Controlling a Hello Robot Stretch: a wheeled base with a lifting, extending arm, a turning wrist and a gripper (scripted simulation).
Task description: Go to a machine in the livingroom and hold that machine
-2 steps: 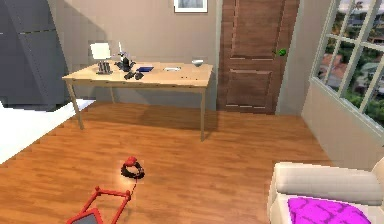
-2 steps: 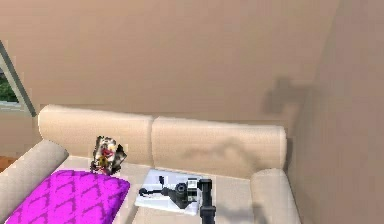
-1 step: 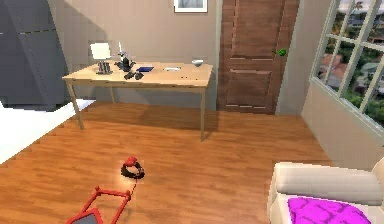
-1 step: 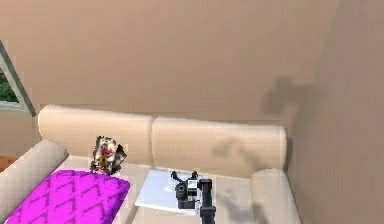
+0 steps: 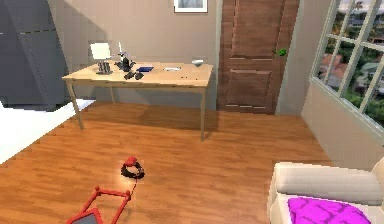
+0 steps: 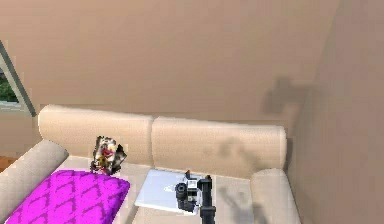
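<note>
Gripper at a flat white laptop lying on a beige sofa: approach seems done, lifting seems left, and whether the fingers grasp it cannot be told.

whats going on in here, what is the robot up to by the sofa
The robot stands beside a beige sofa, with its arm reaching out toward the seat. The pincer shows by a flat white slab, possibly a laptop, lying on the seat. I cannot tell whether it holds anything. A magenta cushion and a small figure-like thing sit further along the sofa. In the forward view there is a wooden desk near a brown door.
</note>
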